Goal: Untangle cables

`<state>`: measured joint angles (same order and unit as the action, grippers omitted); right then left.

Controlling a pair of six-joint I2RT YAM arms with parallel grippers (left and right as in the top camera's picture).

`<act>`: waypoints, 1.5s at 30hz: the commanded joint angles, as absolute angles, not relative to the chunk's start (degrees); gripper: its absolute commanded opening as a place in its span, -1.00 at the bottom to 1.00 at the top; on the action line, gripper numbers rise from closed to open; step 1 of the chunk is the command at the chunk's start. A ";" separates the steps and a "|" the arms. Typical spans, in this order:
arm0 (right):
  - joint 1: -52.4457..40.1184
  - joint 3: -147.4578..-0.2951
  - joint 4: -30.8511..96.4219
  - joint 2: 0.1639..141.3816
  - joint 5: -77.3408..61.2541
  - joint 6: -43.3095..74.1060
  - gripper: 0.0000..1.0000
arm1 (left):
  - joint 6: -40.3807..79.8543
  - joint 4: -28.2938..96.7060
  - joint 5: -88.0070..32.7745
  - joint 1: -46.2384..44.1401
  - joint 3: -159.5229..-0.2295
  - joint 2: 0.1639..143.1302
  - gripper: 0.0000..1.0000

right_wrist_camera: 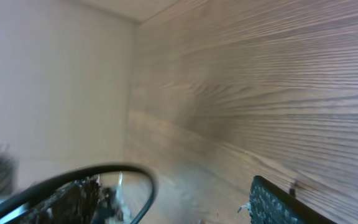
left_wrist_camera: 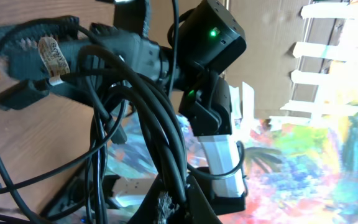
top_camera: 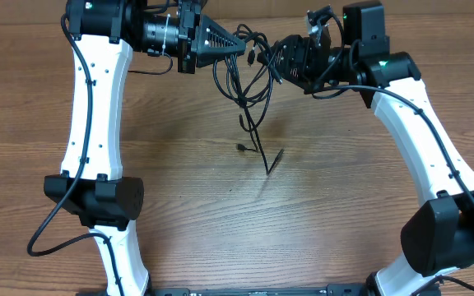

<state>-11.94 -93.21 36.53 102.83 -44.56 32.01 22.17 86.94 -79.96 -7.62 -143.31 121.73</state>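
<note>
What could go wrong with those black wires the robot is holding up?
1. The left pincer is shut on the cables, a tangled bunch; if the open right pincer grabs several strands and pulls, the knot might tighten.
2. A cable loop curves right by one of the right pincer's fingers; it might snag there.
3. The plug ends hang down by the table and might drag.

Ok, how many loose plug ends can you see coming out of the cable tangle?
5 plug ends show overhead: two up between the pincers, one just under the cables, one lower, one lowest and rightmost. Others may be hidden in the tangle.
</note>
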 commanded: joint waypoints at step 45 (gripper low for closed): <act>-11.38 -94.00 85.56 103.00 8.93 29.39 0.55 | 10.26 91.77 -17.80 -10.46 -144.42 119.79 -0.92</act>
<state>-13.17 -94.45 84.03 102.50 2.22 31.27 11.90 91.66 -42.35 -9.87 -143.31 121.75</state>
